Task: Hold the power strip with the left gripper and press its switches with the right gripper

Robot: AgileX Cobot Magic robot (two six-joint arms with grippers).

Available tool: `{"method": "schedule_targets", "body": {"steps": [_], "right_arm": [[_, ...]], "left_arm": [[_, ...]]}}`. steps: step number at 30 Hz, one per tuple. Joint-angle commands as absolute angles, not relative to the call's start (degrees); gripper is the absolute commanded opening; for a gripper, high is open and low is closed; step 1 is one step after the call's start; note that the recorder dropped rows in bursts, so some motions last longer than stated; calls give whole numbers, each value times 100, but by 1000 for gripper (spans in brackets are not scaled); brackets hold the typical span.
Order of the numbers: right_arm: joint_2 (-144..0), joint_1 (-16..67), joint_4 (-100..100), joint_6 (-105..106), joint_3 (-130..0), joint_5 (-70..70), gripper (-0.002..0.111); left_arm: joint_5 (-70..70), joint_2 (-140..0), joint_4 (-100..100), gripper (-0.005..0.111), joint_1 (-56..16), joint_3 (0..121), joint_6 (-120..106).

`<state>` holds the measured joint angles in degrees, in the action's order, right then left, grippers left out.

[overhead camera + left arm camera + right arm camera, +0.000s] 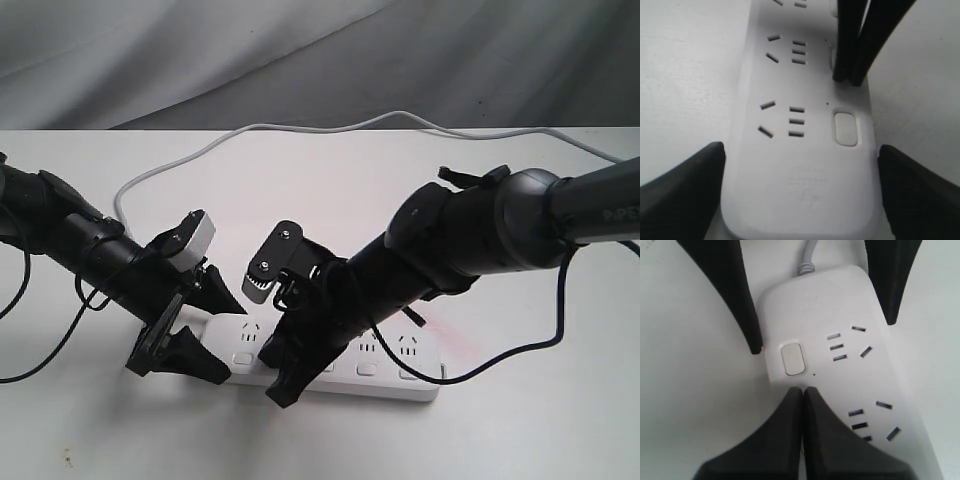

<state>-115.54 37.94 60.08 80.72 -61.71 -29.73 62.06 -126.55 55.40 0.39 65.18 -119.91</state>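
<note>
Pressing switches: left gripper (226, 343) fingers grasp power strip (392, 376) sides; right gripper (280, 397) fingers, clenched empty, on second switch (830, 56). Next probably needs firm downward push.

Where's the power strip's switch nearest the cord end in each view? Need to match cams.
Exterior: end switch on the power strip, between the left gripper and the right gripper.
Left wrist: end switch mid-frame, the only one fully showing.
Right wrist: end switch mid-frame, just beyond the closed tips.
Shared landmark: right gripper's closed tips, beside it in all three.
</note>
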Motion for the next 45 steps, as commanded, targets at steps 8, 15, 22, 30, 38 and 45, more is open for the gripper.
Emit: {"method": "schedule_targets", "body": {"steps": [8,15,22,30,38,45], "right_arm": [[-11828,3711,5229,7592,-6042,-2864,0],[-11135,3780,6243,8264,-6052,-2761,0],[-9894,3237,6160,8303,-6063,-2902,0],[-9775,2917,4992,7491,-5621,-3068,0],[-9788,2931,5274,7679,-5113,-2846,0],[-10280,3117,5697,8140,-5113,-2864,0]], "left_arm": [[5144,-12946,4447,58,40,6399,-11734],[5144,-12946,4447,58,40,6399,-11734],[5144,-12946,4447,58,40,6399,-11734],[5144,-12946,4447,58,40,6399,-11734],[5144,-12946,4447,58,40,6399,-11734],[5144,-12946,4447,58,40,6399,-11734]]}}
